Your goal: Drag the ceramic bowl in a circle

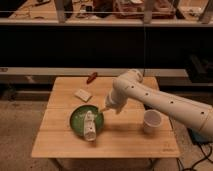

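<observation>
The ceramic bowl is green, wide and shallow, and sits on the front left part of the wooden table. A whitish bottle lies across it, its end sticking out over the front rim. My gripper hangs at the end of the white arm, just above and to the right of the bowl's far right rim. It is open and holds nothing.
A white cup stands on the right side of the table under the arm. A pale flat packet lies behind the bowl, and a small red object sits near the table's back edge. Dark shelving runs behind.
</observation>
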`<state>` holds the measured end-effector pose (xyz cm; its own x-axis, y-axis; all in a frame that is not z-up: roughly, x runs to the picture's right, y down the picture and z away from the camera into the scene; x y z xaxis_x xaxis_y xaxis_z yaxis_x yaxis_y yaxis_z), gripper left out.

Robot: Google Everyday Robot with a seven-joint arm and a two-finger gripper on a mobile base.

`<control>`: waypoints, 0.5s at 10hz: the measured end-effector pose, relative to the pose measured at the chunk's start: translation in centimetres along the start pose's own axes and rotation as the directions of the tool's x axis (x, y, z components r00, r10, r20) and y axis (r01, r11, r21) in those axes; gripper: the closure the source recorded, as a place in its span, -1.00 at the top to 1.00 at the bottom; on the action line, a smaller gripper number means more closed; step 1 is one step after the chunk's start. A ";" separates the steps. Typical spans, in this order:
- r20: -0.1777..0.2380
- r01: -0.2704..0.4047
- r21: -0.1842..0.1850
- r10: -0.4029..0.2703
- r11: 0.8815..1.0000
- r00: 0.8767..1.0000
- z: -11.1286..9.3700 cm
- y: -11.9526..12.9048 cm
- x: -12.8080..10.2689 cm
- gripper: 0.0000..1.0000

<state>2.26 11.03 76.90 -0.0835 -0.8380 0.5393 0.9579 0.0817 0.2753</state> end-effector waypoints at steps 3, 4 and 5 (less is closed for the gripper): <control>0.000 0.002 -0.007 -0.002 1.000 1.000 0.0 0.2 0.0 0.30; 0.006 -0.001 -0.025 0.001 1.000 1.000 0.7 0.9 0.2 0.30; 0.011 0.000 -0.033 0.000 0.999 1.000 1.6 1.0 0.6 0.30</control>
<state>2.73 11.52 78.77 -0.0866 -0.8319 0.5481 0.9665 0.0634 0.2489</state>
